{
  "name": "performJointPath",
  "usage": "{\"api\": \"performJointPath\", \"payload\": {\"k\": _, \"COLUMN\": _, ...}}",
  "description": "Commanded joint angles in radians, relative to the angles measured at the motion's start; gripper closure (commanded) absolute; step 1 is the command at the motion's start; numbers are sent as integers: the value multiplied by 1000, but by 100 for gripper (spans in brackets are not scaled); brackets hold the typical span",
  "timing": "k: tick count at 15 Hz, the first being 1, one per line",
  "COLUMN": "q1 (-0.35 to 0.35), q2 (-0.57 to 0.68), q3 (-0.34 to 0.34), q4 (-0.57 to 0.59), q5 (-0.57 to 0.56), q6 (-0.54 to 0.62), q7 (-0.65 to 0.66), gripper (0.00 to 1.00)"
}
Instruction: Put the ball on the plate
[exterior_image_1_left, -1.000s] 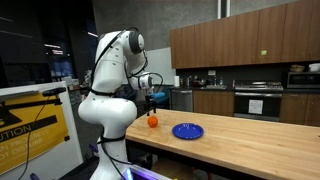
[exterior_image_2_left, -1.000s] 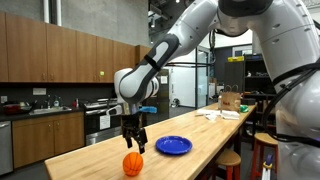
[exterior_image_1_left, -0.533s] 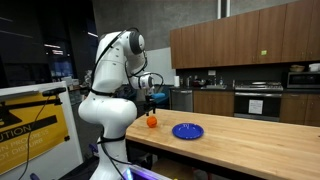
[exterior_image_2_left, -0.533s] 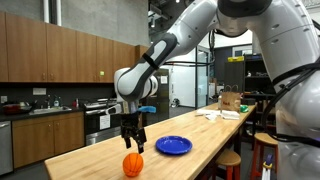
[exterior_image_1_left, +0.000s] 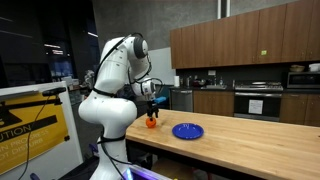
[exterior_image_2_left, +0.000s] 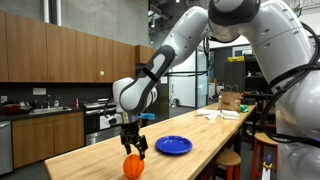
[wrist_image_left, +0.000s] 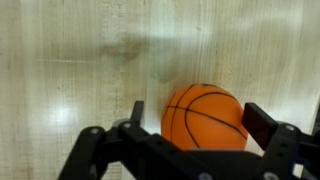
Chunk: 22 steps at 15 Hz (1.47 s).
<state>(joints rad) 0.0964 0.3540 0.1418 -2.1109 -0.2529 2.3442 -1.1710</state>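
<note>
The ball (exterior_image_1_left: 151, 123) (exterior_image_2_left: 133, 166) is orange with thin black basketball lines and rests on the wooden table near its end. My gripper (exterior_image_1_left: 151, 113) (exterior_image_2_left: 134, 151) hangs straight down over it, open. In the wrist view the ball (wrist_image_left: 205, 117) sits between the two fingers of the gripper (wrist_image_left: 200, 120), with a gap showing only on the left. The deep blue plate (exterior_image_1_left: 187, 131) (exterior_image_2_left: 173, 145) lies flat on the table a short way past the ball, with nothing on it.
The long wooden table (exterior_image_1_left: 250, 140) (exterior_image_2_left: 90, 160) runs away from the ball. A paper bag and papers (exterior_image_2_left: 230, 102) sit at its far end. Kitchen cabinets and an oven (exterior_image_1_left: 255, 100) line the back wall. A yellow-panelled stand (exterior_image_1_left: 35, 130) is beside the robot base.
The arm has come down: the gripper, which hung above the ball, now sits low with its fingers on either side of it. Ball and plate have not moved.
</note>
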Motion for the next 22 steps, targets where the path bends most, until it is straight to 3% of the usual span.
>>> {"api": "performJointPath", "payload": {"k": 1, "q1": -3, "q2": 46, "q3": 8, "q4": 35, "q5": -40, "q6": 20, "q7": -30, "gripper": 0}}
{"api": "performJointPath", "payload": {"k": 7, "q1": -3, "q2": 29, "q3": 21, "q4": 29, "q5": -15, "q6": 2, "q7": -37, "gripper": 0}}
{"api": "performJointPath", "payload": {"k": 8, "q1": 4, "q2": 19, "q3": 14, "q4": 20, "q5": -30, "q6": 6, "q7": -12, "gripper": 25}}
{"api": "performJointPath", "payload": {"k": 10, "q1": 5, "q2": 3, "q3": 10, "q4": 8, "q5": -31, "q6": 13, "q7": 14, "gripper": 30}}
{"api": "performJointPath", "payload": {"k": 17, "q1": -3, "q2": -34, "q3": 0, "q4": -6, "q5": -29, "q6": 9, "q7": 72, "gripper": 83}}
{"api": "performJointPath", "payload": {"k": 18, "q1": -2, "q2": -36, "q3": -2, "q4": -8, "q5": -33, "q6": 10, "q7": 77, "gripper": 81}}
{"api": "performJointPath", "payload": {"k": 19, "q1": -3, "q2": -39, "q3": -2, "q4": -10, "q5": -33, "q6": 8, "q7": 80, "gripper": 47}}
{"api": "performJointPath", "payload": {"k": 21, "q1": -5, "q2": -44, "q3": 0, "q4": -16, "q5": -30, "q6": 4, "q7": 73, "gripper": 49}}
{"api": "performJointPath", "payload": {"k": 22, "q1": 6, "q2": -48, "q3": -9, "q4": -23, "q5": -52, "q6": 3, "q7": 106, "gripper": 45}}
